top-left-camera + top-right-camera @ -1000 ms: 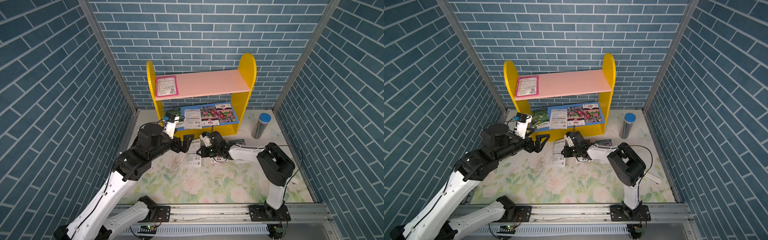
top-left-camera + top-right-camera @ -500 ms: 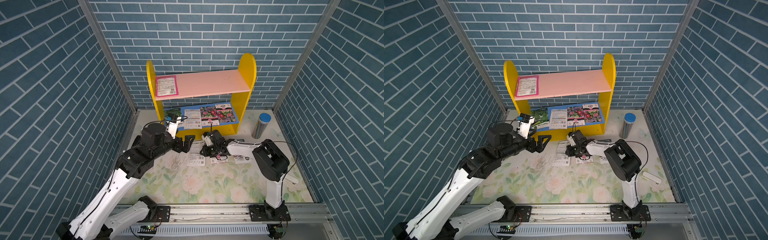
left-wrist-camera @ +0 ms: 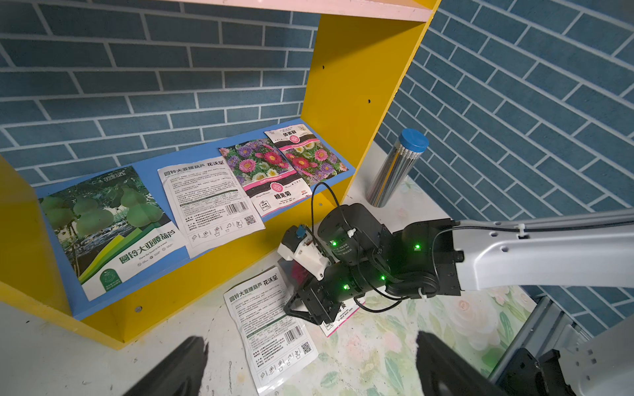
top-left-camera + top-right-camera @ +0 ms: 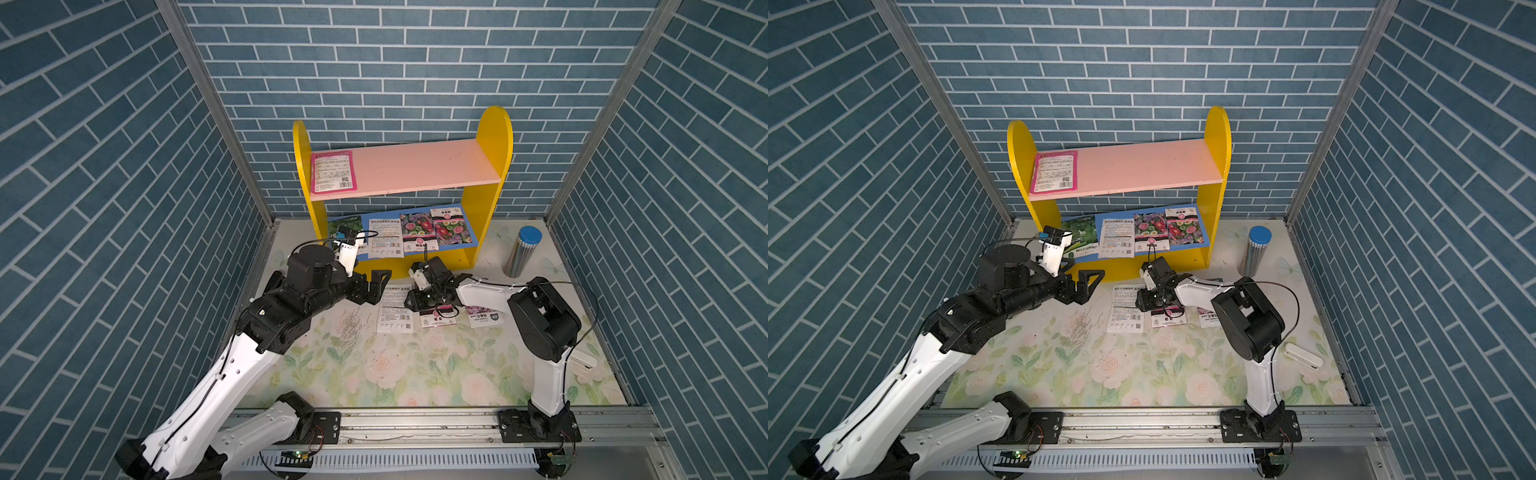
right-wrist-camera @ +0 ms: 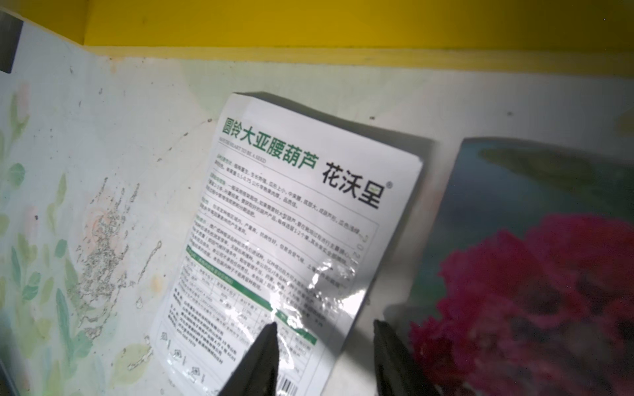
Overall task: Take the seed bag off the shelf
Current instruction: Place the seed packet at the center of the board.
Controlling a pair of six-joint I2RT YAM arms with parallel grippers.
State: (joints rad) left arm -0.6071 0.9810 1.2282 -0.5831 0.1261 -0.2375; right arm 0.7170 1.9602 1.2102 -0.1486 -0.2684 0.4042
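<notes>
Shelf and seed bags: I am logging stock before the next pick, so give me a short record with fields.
shelf: yellow sides, two boards
pink upper board: one pink-edged bag, at one end
blue lower board: green gourd bag, white printed bag, two flower bags, in a row
floral mat: loose white bag and two small bags, lying flat before the shelf
steel canister: upright beside the shelf, blue cap
left gripper: open, empty
right gripper: open, just above the loose white bag

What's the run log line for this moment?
left pincer: open, in front of shelf | right pincer: open over white gourd seed bag | bag: flat on floral mat
</notes>
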